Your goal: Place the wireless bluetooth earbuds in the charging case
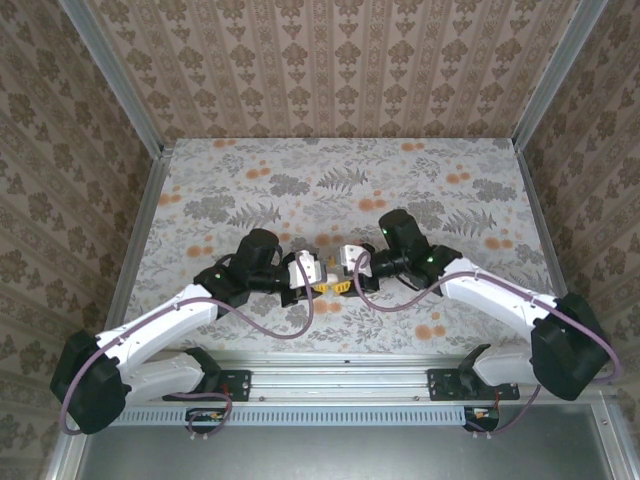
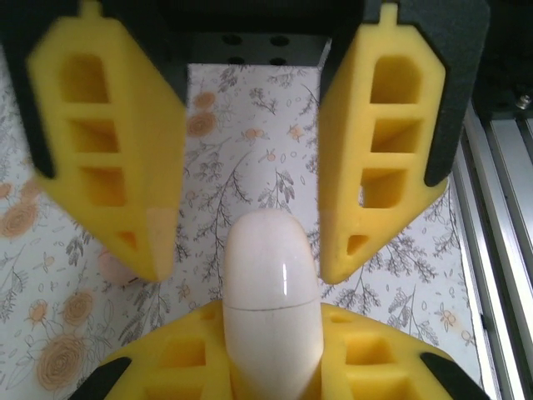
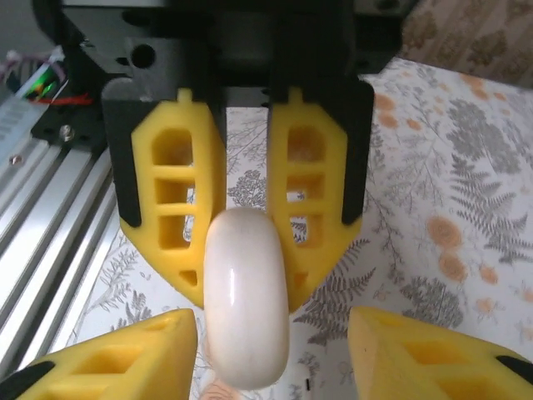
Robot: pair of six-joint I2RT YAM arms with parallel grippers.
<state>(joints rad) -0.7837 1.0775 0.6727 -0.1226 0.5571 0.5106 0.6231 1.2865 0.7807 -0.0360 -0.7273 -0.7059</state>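
Note:
A glossy white oval charging case (image 2: 271,283) with a thin seam across it is held above the flowered cloth. My left gripper (image 2: 271,315) is shut on its near end, yellow fingers pressed to both sides. In the right wrist view the same case (image 3: 246,308) sticks out of the left gripper (image 3: 247,292) toward the camera. My right gripper (image 3: 271,323) stands open, its fingertips (image 3: 166,333) apart on either side of the case's free end. From above, the left gripper (image 1: 305,275) and right gripper (image 1: 345,265) meet nose to nose at mid-table. The earbuds cannot be made out.
A pale pink blob (image 2: 112,267) lies on the cloth under the grippers. A tiny whitish piece with a dark mark (image 3: 300,383) rests beside it. Aluminium rails (image 2: 500,208) run along the near table edge. Patterned walls (image 1: 330,60) close in the back and sides.

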